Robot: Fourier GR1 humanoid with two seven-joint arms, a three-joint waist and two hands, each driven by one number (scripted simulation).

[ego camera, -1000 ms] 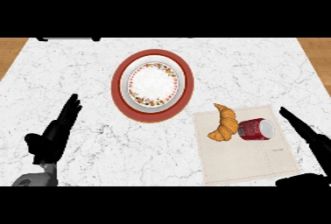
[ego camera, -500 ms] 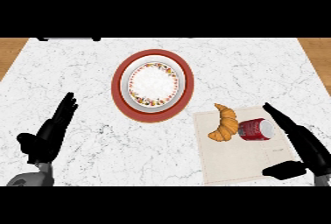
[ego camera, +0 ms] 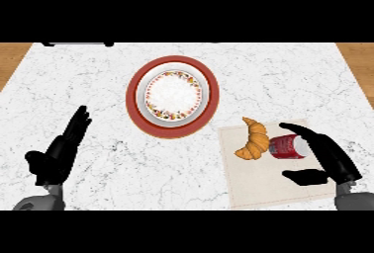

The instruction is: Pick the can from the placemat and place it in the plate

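The can (ego camera: 288, 147) lies on its side on the beige placemat (ego camera: 266, 192), in the mat's upper right part. It has a red body and its pale end faces the view. A croissant (ego camera: 253, 140) lies just beside it on the left, also on the mat, close enough that the two look to be touching.

The right hand (ego camera: 335, 159) comes in from the lower right corner and is spread wide around the can. Its fingers (ego camera: 314, 138) arch over the can's upper and right side, with the tips reaching past the can's top edge toward the croissant. The thumb (ego camera: 305, 176) points left below the can, with a strip of bare placemat between them. The can therefore sits in the gap between fingers and thumb. The hand has not closed, and it cannot be told whether the fingers touch the can.

The plate (ego camera: 150, 94) is white with a flowered rim and rests on a red charger (ego camera: 136, 106). It stands well apart from the can, up and to the left on the white marble counter (ego camera: 87, 79).

The left hand (ego camera: 55, 157) rests at the view's left side. It is open with straight fingers pointing up and holds nothing.
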